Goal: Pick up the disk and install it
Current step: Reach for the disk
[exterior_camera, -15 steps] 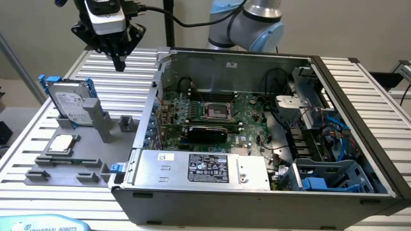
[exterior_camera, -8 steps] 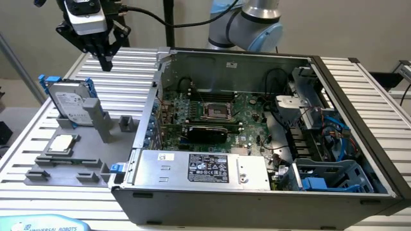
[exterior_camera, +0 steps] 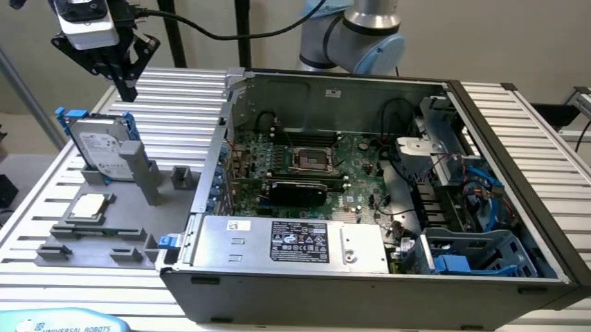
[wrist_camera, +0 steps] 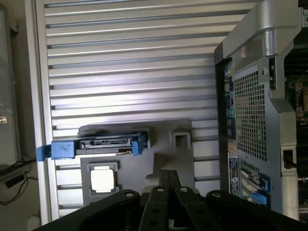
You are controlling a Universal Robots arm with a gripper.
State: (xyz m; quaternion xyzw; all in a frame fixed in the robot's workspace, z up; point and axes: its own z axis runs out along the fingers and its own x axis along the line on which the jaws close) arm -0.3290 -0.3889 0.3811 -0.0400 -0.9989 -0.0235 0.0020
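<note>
The gripper (exterior_camera: 126,92) has its two black fingers pressed together, with nothing between them. It hangs in the air over the far corner of the slatted aluminium table (exterior_camera: 176,90) on the exterior view's left, above and a little behind the disk (exterior_camera: 99,151), well clear of it.

The disk stands on edge in a slot at the far end of a grey fixture (exterior_camera: 115,238), its white label facing out and its blue rails running up both sides. A tall grey post (exterior_camera: 140,173) of the fixture rises just beside the disk, on the exterior view's right. A square CPU chip (exterior_camera: 88,206) lies flat in a recess nearer the table's front edge.

Just beside the fixture is the wall of an open computer case (exterior_camera: 369,294), which covers the table's middle and the exterior view's right. Inside it are a motherboard (exterior_camera: 314,155), a silver power supply (exterior_camera: 295,241) with a black label, and a blue drive cage (exterior_camera: 471,254) in the front corner.

In the wrist view, the closed gripper (wrist_camera: 168,177) sits above the disk (wrist_camera: 103,144), which is seen edge-on, with the perforated case (wrist_camera: 255,96) alongside.
</note>
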